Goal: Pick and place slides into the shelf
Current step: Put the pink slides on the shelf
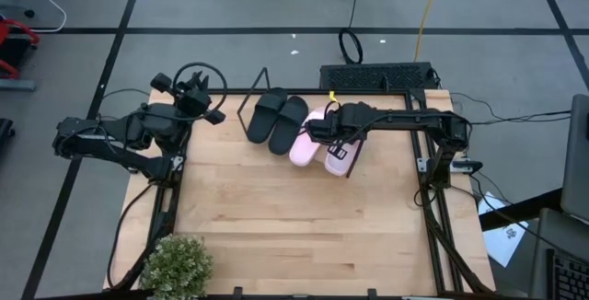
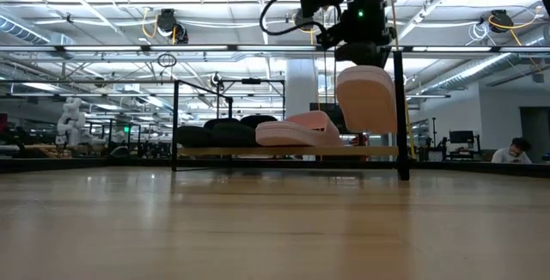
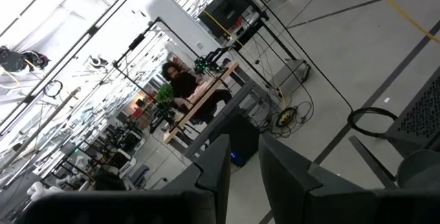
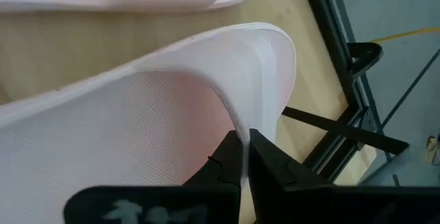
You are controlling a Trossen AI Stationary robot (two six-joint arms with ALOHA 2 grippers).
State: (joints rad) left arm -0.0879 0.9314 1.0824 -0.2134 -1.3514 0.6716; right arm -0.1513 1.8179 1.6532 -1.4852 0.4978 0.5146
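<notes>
No legible text, label, brand, number or sign was found on any surface in the views.

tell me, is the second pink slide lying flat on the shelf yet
No, in the low view the right gripper holds the pink slide tilted up on end above the shelf.

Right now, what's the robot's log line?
right pincer: shut on pink slide, above shelf | left pincer: idle at table edge | three slides shelved
</notes>
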